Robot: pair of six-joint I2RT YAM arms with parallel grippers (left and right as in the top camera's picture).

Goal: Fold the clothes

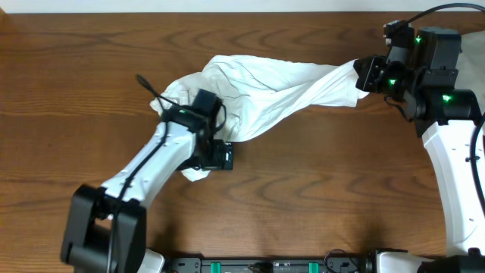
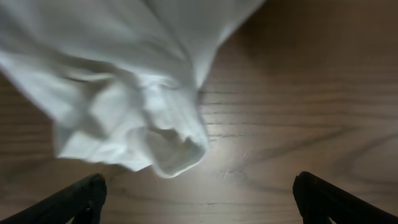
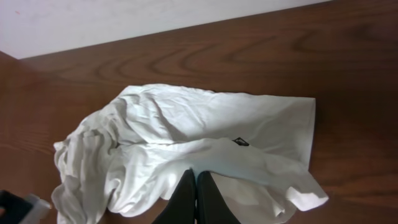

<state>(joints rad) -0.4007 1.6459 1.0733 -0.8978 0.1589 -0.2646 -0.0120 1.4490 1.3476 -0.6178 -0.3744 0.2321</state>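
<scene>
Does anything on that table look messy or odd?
Yes: the white garment lies crumpled in a heap rather than flat, and one end is drawn into a narrow, wrinkled strip toward the right fingers, which pinch it.

A brown wooden table (image 1: 303, 197) is filling nearly the whole overhead view, its dark grain running in long wavy bands from side to side. Beyond the far edge a pale wall (image 3: 124, 18) is showing as a white strip. In the right wrist view it is meeting the tabletop along a slanting line. Close up, the left wrist view is showing fine grain lines and a soft sheen on the wood.
</scene>
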